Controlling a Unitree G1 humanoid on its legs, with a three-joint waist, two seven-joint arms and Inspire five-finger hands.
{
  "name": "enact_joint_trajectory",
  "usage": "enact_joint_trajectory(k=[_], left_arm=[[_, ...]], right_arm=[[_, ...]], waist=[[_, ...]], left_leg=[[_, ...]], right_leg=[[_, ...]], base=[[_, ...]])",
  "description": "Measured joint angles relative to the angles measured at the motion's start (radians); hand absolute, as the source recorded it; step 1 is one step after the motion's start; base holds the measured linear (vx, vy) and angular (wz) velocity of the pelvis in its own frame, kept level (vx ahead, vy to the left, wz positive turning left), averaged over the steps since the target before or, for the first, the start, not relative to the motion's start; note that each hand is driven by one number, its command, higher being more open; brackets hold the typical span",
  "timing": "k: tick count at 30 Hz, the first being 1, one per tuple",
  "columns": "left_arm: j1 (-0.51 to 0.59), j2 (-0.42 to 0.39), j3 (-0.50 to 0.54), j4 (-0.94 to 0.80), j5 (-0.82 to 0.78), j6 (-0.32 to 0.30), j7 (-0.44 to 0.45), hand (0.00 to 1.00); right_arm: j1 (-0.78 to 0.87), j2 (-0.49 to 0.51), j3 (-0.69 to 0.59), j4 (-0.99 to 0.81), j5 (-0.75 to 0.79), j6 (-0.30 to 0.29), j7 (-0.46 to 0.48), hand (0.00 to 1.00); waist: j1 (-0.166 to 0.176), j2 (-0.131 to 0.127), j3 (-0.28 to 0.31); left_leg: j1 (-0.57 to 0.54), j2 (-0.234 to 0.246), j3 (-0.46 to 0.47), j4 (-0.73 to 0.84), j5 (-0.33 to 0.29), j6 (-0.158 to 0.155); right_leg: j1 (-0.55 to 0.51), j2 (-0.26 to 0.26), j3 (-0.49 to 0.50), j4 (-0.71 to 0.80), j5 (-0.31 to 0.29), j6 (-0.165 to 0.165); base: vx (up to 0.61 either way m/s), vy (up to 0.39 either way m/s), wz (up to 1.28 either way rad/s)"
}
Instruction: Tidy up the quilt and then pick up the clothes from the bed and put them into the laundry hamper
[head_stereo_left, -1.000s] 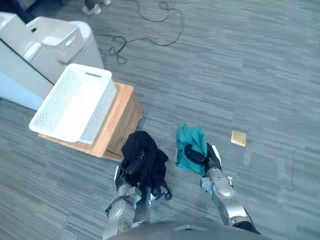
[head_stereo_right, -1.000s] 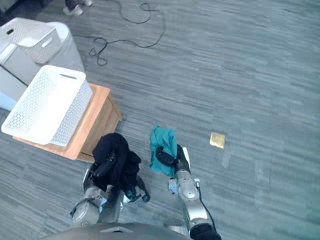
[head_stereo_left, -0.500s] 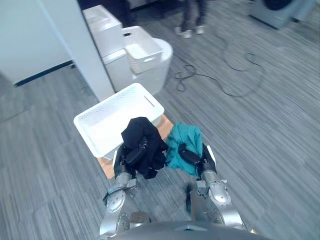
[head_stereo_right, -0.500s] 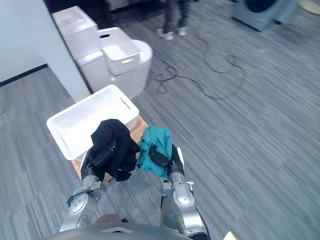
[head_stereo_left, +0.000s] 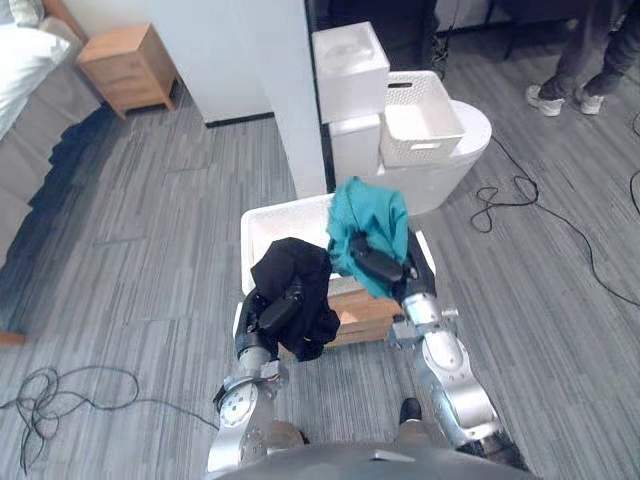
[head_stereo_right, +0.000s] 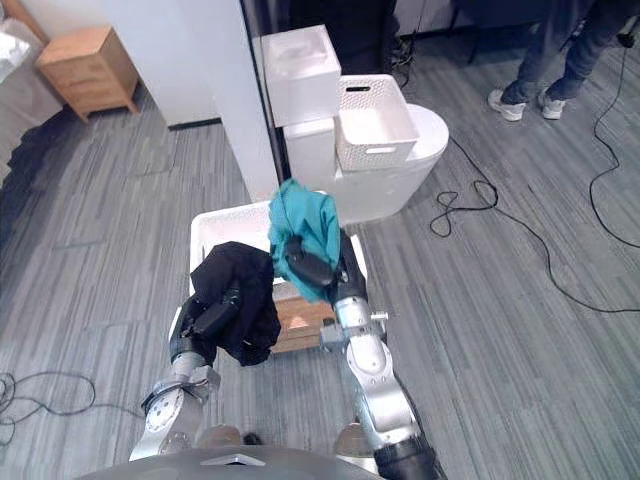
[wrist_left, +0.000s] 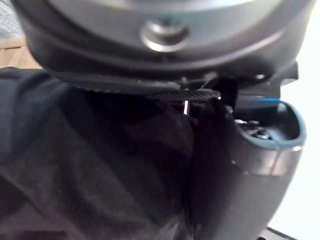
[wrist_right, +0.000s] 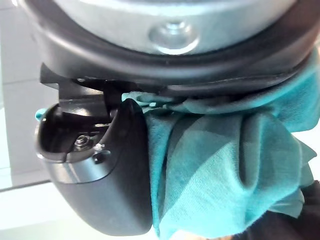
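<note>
A crumpled black garment (head_stereo_left: 300, 285) hangs bunched in the left hand (head_stereo_left: 278, 308), just beside a teal garment (head_stereo_left: 362, 222) wadded in the right hand (head_stereo_left: 376, 266). Both are held up over the near edge of the white perforated laundry hamper (head_stereo_left: 268, 228), which sits on a low wooden stand (head_stereo_left: 362, 306).

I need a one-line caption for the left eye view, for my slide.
Left hand grips a black garment, right hand a teal garment, near the white hamper.
</note>
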Motion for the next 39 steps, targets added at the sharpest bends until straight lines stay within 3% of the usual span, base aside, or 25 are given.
enact_joint_trajectory(k=[2,4,5,6,9,12,14,15,16,17,18,19,21,22,24,28,31,32,39], left_arm=[[0.038,0.008,0.002,0.001,-0.006,0.001,-0.01,0.0],[0.044,0.018,0.011,0.002,-0.013,0.003,-0.011,0.0],[0.055,0.029,0.015,-0.007,-0.017,0.004,-0.009,0.0],[0.106,0.028,0.002,-0.087,-0.017,0.004,-0.009,0.0],[0.141,0.028,-0.033,-0.149,-0.017,0.004,-0.018,0.0],[0.149,0.033,-0.075,-0.148,-0.01,0.012,-0.025,0.0],[0.147,0.071,-0.108,-0.149,-0.003,0.013,-0.032,0.0],[0.147,0.086,-0.113,-0.149,0.002,0.013,-0.033,0.0],[0.138,0.101,-0.116,-0.149,0.003,0.015,-0.034,0.0],[0.108,0.107,-0.13,-0.146,0.003,0.015,-0.034,0.0],[0.1,0.12,-0.146,-0.148,0.002,0.015,-0.036,0.0],[0.087,0.111,-0.163,-0.129,0.002,0.021,-0.037,0.0],[0.095,0.096,-0.192,-0.128,0.005,0.028,-0.04,0.0],[0.102,0.085,-0.197,-0.128,0.021,0.028,-0.044,0.0],[0.119,0.068,-0.22,-0.128,0.028,0.028,-0.059,0.0],[0.118,0.07,-0.266,-0.128,0.031,0.028,-0.114,0.0],[0.119,0.081,-0.295,-0.128,0.031,0.028,-0.136,0.0],[0.119,0.086,-0.301,-0.128,0.03,0.028,-0.142,0.0],[0.118,0.124,-0.404,-0.125,0.003,0.03,-0.182,0.0]], right_arm=[[-0.023,0.005,0.0,0.004,0.0,-0.009,-0.005,0.0],[-0.024,0.023,-0.002,0.01,0.0,-0.009,-0.006,0.0],[-0.04,0.036,0.015,0.04,0.0,-0.009,-0.005,0.0],[-0.061,0.036,0.032,0.052,-0.026,-0.009,-0.003,0.0],[-0.086,0.037,0.034,0.052,-0.08,-0.008,-0.006,0.0],[-0.1,0.023,0.027,0.055,-0.091,-0.008,-0.011,0.0],[-0.138,0.03,0.026,0.093,-0.132,-0.008,-0.028,0.0],[-0.15,0.03,0.026,0.108,-0.147,-0.008,-0.03,0.0],[-0.178,0.03,0.028,0.126,-0.155,-0.008,-0.03,0.0],[-0.226,0.026,0.029,0.16,-0.179,-0.015,-0.034,0.0],[-0.239,0.027,0.036,0.187,-0.196,-0.015,-0.035,0.0],[-0.248,0.017,0.041,0.224,-0.196,-0.014,-0.034,0.0],[-0.247,-0.011,0.056,0.281,-0.203,-0.001,-0.034,0.0],[-0.24,-0.016,0.056,0.308,-0.23,0.011,-0.034,0.0],[-0.214,-0.024,0.044,0.366,-0.265,0.039,-0.036,0.0],[-0.182,-0.027,0.001,0.397,-0.276,0.04,-0.037,0.0],[-0.167,-0.022,-0.017,0.436,-0.287,0.039,-0.038,0.0],[-0.166,-0.018,-0.017,0.45,-0.297,0.039,-0.038,1.0],[-0.163,-0.01,-0.033,0.568,-0.312,0.04,-0.036,1.0]], waist=[[0.0,-0.05,-0.018],[-0.013,-0.088,-0.022],[0.002,-0.095,-0.021],[0.009,-0.085,-0.026],[0.013,-0.077,-0.034],[0.003,-0.06,-0.036],[-0.011,-0.09,-0.038],[-0.022,-0.097,-0.042],[-0.027,-0.112,-0.046],[-0.021,-0.124,-0.051],[-0.02,-0.146,-0.064],[-0.006,-0.139,-0.068],[0.005,-0.086,-0.07],[0.008,-0.076,-0.07],[0.008,-0.075,-0.071],[0.002,-0.082,-0.072],[-0.005,-0.084,-0.072],[-0.005,-0.084,-0.072],[-0.024,-0.083,-0.072]], left_leg=[[-0.043,-0.046,-0.038,0.001,0.037,-0.014],[-0.075,-0.069,-0.056,0.059,0.016,0.019],[-0.074,-0.075,-0.06,0.111,-0.017,0.042],[-0.073,-0.075,-0.068,0.135,-0.048,0.048],[-0.046,-0.087,-0.07,0.083,-0.056,0.039],[0.009,-0.085,-0.061,0.017,-0.054,0.035],[0.075,-0.09,-0.061,-0.012,-0.046,0.039],[0.08,-0.087,-0.07,-0.015,-0.046,0.039],[0.082,-0.073,-0.087,-0.017,-0.046,0.038],[0.059,-0.067,-0.128,-0.025,-0.034,0.025],[0.041,-0.093,-0.149,-0.028,-0.028,0.017],[0.047,-0.102,-0.158,-0.045,-0.027,0.002],[0.051,-0.081,-0.148,-0.063,-0.021,-0.007],[0.066,-0.077,-0.14,-0.08,-0.018,-0.013],[0.108,-0.072,-0.121,-0.119,-0.014,-0.025],[0.118,-0.095,-0.095,-0.143,-0.014,-0.026],[0.124,-0.11,-0.09,-0.146,-0.014,-0.026],[0.125,-0.11,-0.087,-0.146,-0.014,-0.026],[0.127,-0.11,-0.065,-0.161,-0.012,-0.028]], right_leg=[[0.009,-0.051,-0.017,-0.027,0.029,0.048],[0.03,-0.079,-0.021,-0.047,0.038,0.058],[0.062,-0.097,-0.024,-0.047,0.043,0.067],[0.085,-0.1,-0.042,-0.045,0.045,0.069],[0.068,-0.106,-0.066,0.012,0.044,0.068],[-0.047,-0.125,-0.048,0.283,0.021,0.032],[-0.19,-0.171,-0.011,0.601,0.022,-0.005],[-0.207,-0.166,-0.007,0.637,-0.013,-0.013],[-0.225,-0.133,-0.006,0.642,-0.085,-0.025],[-0.223,-0.044,0.006,0.429,-0.131,-0.046],[-0.2,-0.022,0.014,0.271,-0.045,-0.03],[-0.164,-0.019,0.005,0.196,-0.027,-0.008],[-0.129,0.015,0.001,0.108,0.014,-0.014],[-0.111,0.026,0.002,0.08,0.024,-0.015],[-0.074,0.046,0.008,0.032,0.04,-0.019],[-0.055,0.045,0.036,-0.056,0.104,-0.01],[-0.047,0.038,0.037,-0.071,0.115,-0.006],[-0.045,0.038,0.037,-0.071,0.115,-0.006],[-0.058,0.042,0.055,-0.072,0.115,-0.006]], base=[[0.04,0.202,0.2],[0.17,0.233,0.5],[0.2,0.242,0.59],[0.2,0.188,0.46],[0.09,0.08,0.15],[0.05,0.1,-0.11],[0.09,0.061,0.02],[0.12,-0.041,0.34],[0.16,-0.142,0.68],[0.19,-0.206,0.83],[0.18,-0.256,0.77],[0.13,-0.168,0.34],[0.16,-0.085,-0.04],[0.16,-0.061,-0.2],[0.09,-0.04,-0.22],[0.01,0.023,-0.25],[-0.03,0.016,-0.05],[-0.04,0.002,0.01],[-0.05,-0.02,-0.07]])
